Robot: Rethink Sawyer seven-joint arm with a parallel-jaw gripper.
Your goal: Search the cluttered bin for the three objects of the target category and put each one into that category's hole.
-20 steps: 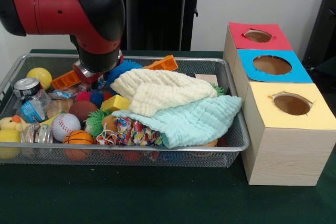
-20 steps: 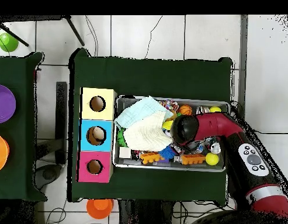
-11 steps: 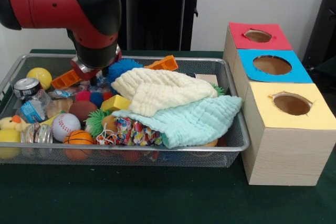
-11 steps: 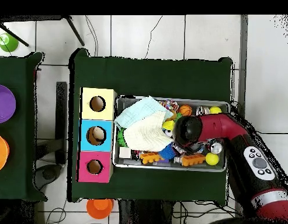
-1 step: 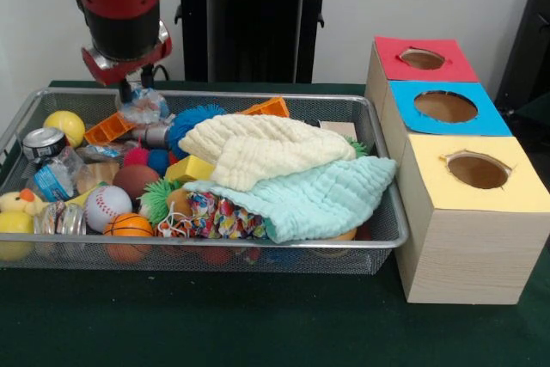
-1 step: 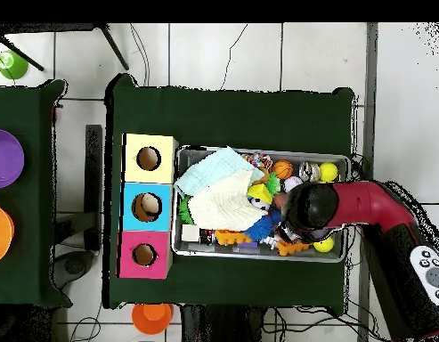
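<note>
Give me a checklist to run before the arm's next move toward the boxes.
1. Grip on the clear packet just below the claw: cannot tell. It may be hanging from the claw or only lying behind it.
2. Claw raised above the toys in the mesh bin: ok.
3. Red hole, blue hole and yellow hole unblocked: ok.
4. Bin contents all visible: not ok. The cream cloth and mint cloth cover the right half.
5. Packet matches the target category: cannot tell.
</note>
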